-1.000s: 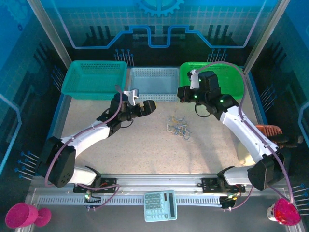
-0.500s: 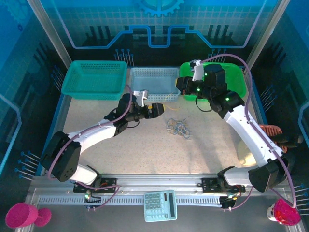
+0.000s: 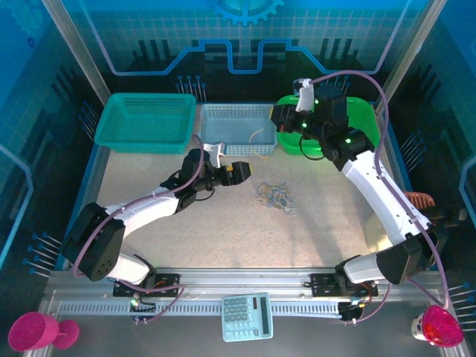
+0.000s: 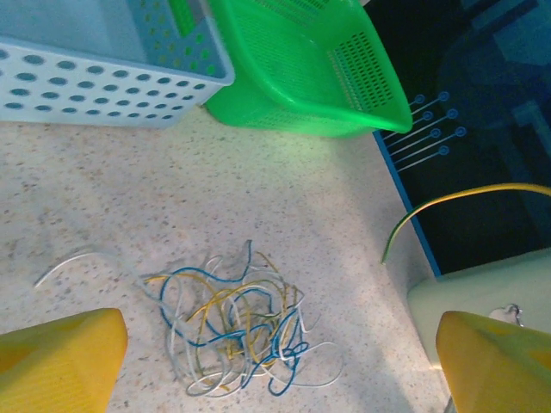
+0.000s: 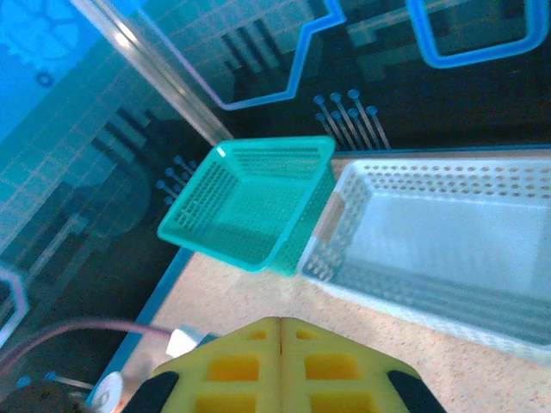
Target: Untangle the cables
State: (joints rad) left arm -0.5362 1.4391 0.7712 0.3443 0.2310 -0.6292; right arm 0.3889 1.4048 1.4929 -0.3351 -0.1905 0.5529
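Starting at the near edge: calculator on the rail, nothing to do with the job. Next up, left gripper well above the table, jaws wide apart, nothing in them, pointed at the pile and just short of it. Then the cables themselves, mid-table, very much one knotted clump of blue, yellow and white loops. Just one white strand lying free, a little off to the side of the clump. Farther back, right gripper raised around where the white basket meets the green basket, fingers pressed together. Seemingly pinching a yellow strand dangling in the air, though the actual contact is hidden, so calling that a guess. Teal basket way off in the far corner. Progress-wise: barely started, maybe one or two strands out, bulk of the knot left to pick apart. Probably next: park the yellow one somewhere, then go in with the open left for a single loop. Main worry: dragging the whole limp clump along instead of one wire.
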